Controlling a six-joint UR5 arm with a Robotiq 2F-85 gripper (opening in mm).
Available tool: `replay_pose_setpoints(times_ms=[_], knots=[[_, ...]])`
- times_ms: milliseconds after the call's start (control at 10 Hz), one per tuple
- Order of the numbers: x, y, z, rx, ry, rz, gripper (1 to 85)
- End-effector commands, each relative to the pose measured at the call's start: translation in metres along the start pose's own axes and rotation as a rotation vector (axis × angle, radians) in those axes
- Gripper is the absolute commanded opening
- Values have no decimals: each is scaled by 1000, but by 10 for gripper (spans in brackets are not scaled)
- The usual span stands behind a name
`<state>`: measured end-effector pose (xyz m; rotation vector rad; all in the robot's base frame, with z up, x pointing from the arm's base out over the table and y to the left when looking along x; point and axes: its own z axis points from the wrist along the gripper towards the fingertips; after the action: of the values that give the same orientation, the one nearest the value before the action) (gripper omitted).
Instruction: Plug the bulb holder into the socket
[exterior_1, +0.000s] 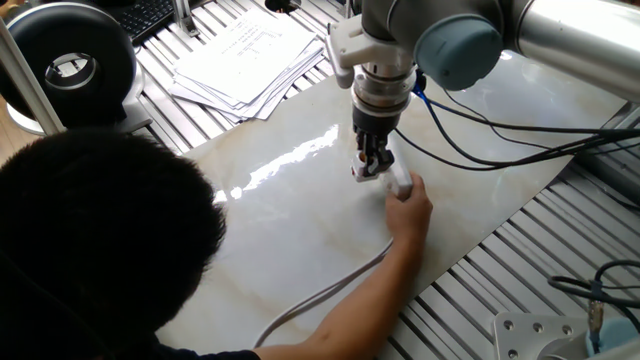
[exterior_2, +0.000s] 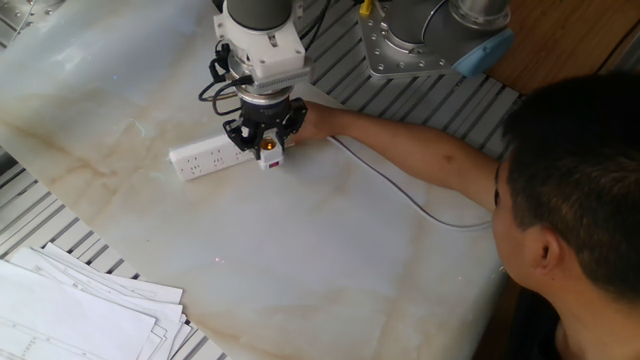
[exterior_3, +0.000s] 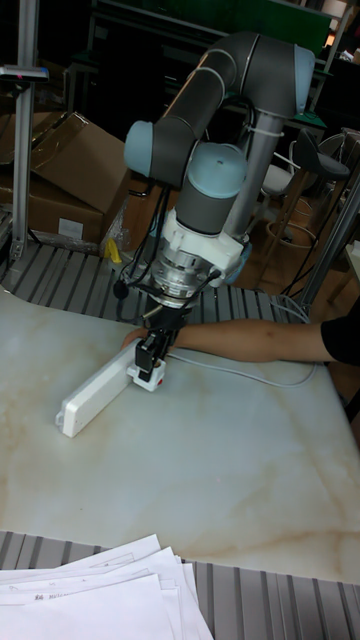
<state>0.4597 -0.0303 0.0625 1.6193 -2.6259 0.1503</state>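
Note:
The gripper (exterior_2: 267, 147) (exterior_3: 152, 362) (exterior_1: 370, 165) points straight down and is shut on the small white bulb holder (exterior_2: 268, 155) (exterior_3: 150, 376), whose orange-brass opening faces the camera in the other fixed view. The bulb holder hangs at the near end of the socket (exterior_2: 205, 158) (exterior_3: 95, 390), a long white power strip lying flat on the marble table; whether its prongs touch the strip cannot be told. A person's hand (exterior_1: 407, 208) (exterior_2: 318, 122) holds the strip's cable end, just beside the gripper.
The person's arm (exterior_2: 420, 150) and the grey cable (exterior_2: 400, 195) stretch across the table to the right. A stack of papers (exterior_2: 70, 315) (exterior_1: 240, 60) lies at the table edge. Slatted metal rails (exterior_1: 520, 250) border the marble slab.

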Motion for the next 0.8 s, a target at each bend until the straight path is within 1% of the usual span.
replay_pose_setpoints(times_ms=[0, 100, 200, 300, 400, 500, 600, 700], knots=[[-19, 5, -4, -12, -24, -33, 283], [-30, 7, -4, -22, -66, -46, 383], [-39, 6, -3, -27, -100, -54, 453], [-44, 4, -5, -28, -115, -64, 543], [-47, 6, -10, -46, -126, -54, 577], [-50, 3, -16, -50, -129, -46, 593], [-50, 2, -23, -61, -109, -17, 597], [-52, -3, -37, -65, -78, 21, 590]])
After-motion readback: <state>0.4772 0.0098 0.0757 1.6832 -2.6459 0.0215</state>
